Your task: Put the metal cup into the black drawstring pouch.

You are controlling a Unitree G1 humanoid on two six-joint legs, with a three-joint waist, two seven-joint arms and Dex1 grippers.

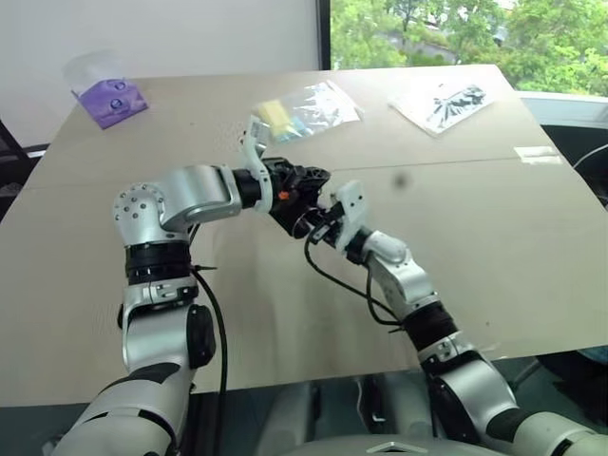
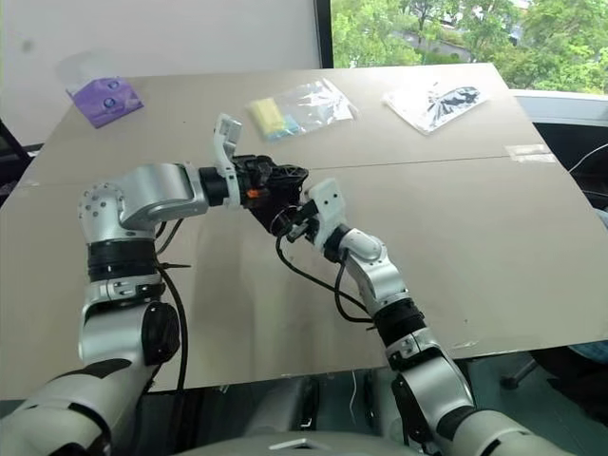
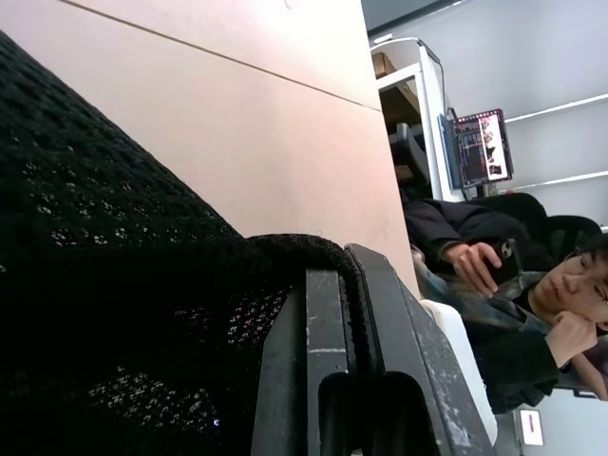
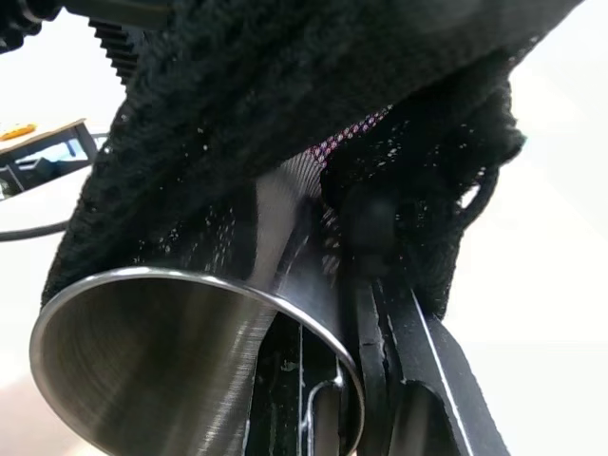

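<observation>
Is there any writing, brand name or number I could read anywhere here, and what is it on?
None can be read.
Purple packet at the table's far corner: pale marks, too small to read.
Clear plastic bag with a black print: a pattern, no legible words.
Clear bag with a yellow item: no legible text.
Screen behind the table: too blurred.

- Left gripper (image 1: 302,182), arm bent in from nine o'clock, clamped on fabric (fingers together).
- Right gripper (image 1: 323,226) reaches from five o'clock, closed too.
</observation>
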